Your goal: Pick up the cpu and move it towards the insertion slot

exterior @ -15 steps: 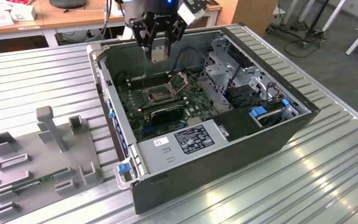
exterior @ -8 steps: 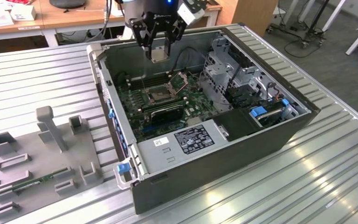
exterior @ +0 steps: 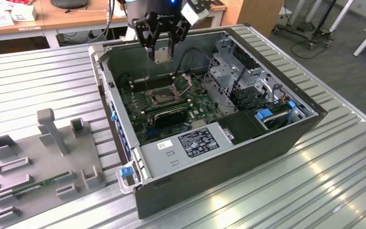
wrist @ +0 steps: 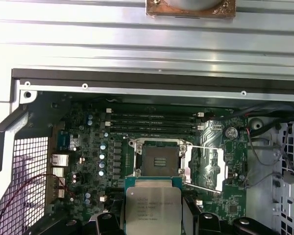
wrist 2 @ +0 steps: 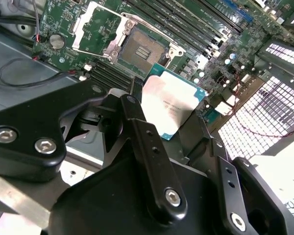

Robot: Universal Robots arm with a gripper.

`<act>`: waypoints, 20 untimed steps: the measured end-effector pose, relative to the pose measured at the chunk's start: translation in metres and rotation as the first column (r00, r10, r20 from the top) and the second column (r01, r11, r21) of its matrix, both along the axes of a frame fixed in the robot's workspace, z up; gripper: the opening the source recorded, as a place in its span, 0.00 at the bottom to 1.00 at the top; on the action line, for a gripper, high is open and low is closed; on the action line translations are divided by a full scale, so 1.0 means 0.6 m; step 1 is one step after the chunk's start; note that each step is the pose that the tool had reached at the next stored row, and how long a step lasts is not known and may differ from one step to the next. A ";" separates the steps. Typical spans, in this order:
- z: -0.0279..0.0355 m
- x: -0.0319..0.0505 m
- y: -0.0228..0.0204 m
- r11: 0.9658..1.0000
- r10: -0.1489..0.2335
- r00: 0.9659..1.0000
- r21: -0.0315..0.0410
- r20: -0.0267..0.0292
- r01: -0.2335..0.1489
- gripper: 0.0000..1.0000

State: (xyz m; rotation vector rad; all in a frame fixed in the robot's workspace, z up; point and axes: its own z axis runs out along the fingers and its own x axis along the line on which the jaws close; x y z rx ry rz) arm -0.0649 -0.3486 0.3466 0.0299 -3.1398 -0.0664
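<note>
My gripper (exterior: 162, 51) is shut on the cpu (exterior: 162, 57), a flat square chip with a silvery top, holding it by two opposite edges. It hangs over the board inside the open computer case (exterior: 116, 114), towards the exterior view's left. The insertion slot (exterior: 160, 98), a silver-framed socket with a dark centre on the green board, lies lower down inside the case. In both wrist views the cpu (wrist 2: 171, 105) (wrist: 153, 208) hovers beside the insertion slot (wrist 2: 142, 49) (wrist: 159, 161), apart from it. Black fingers (wrist 2: 152, 156) flank the chip. The socket's metal lid (wrist: 206, 169) is swung open.
Long black memory slots (wrist: 152, 122) run beside the socket. A drive cage (exterior: 247, 81), a power supply (exterior: 196, 143) and loose cables (wrist 2: 24, 73) crowd the case interior. On the slatted table at the exterior view's left stands a grey fixture (exterior: 49, 167) with a green memory stick (exterior: 40, 185).
</note>
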 end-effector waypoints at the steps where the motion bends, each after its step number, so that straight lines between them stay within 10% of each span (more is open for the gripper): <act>1: 0.000 0.000 0.0008 1.000 0.000 1.000 0.000 0.000 0.000 0.55; 20: -0.007 0.001 0.0046 1.000 0.000 1.000 0.000 0.000 0.000 0.55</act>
